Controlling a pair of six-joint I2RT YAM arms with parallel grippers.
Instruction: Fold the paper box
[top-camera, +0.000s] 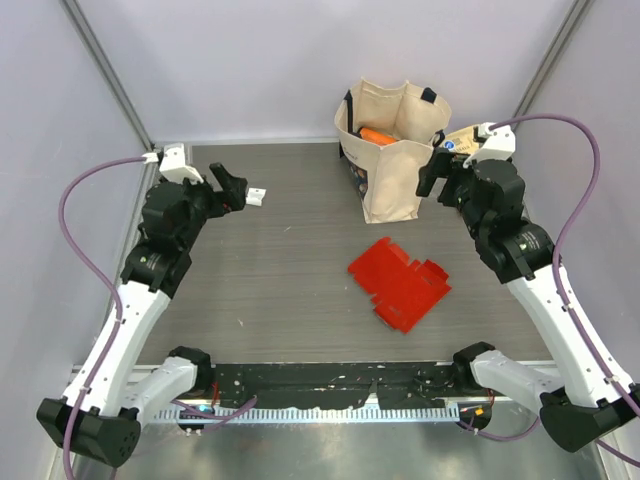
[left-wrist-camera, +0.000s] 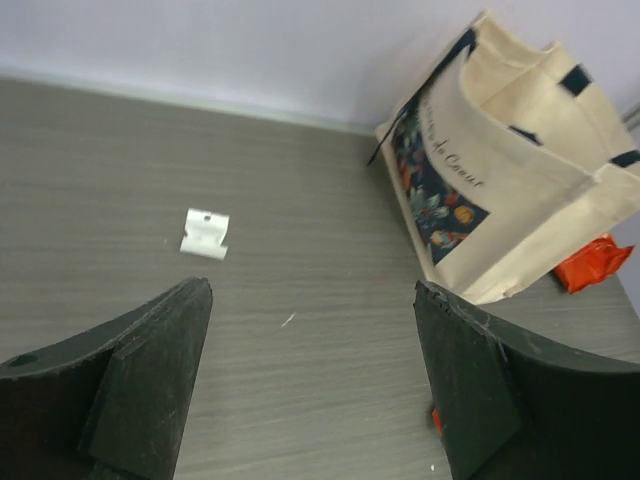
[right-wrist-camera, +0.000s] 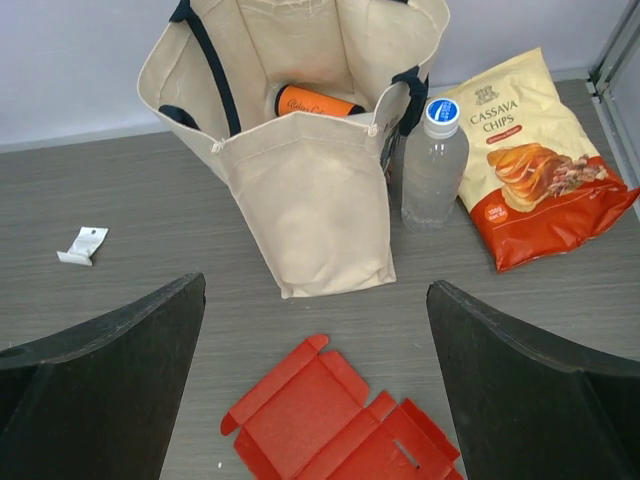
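Overhead and wrist views of the bench (top-camera: 270, 300). The paper box (top-camera: 400, 282) is being shown as a flat, unfolded red die-cut sheet with its tabs spread. It is lying on the bench right of centre, in front of the beige tote bag (top-camera: 395, 170) and apart from it, nearer the right arm. The left pincer (top-camera: 236, 190) is being held above the far left of the bench, with its fingers spread wide and nothing between them. A small white tag (top-camera: 258, 195) is lying just beside it. The right pincer (top-camera: 432, 172) is being held close to the right side of the tote bag, its fingers likewise parted and gripping nothing. In the right wrist view an orange cylinder (right-wrist-camera: 318, 102) is being seen inside the standing bag. A clear bottle with a blue cap (right-wrist-camera: 433, 165) is standing just to the bag's right, and a cassava chips packet (right-wrist-camera: 530, 160) is propped up to the right of the bottle.
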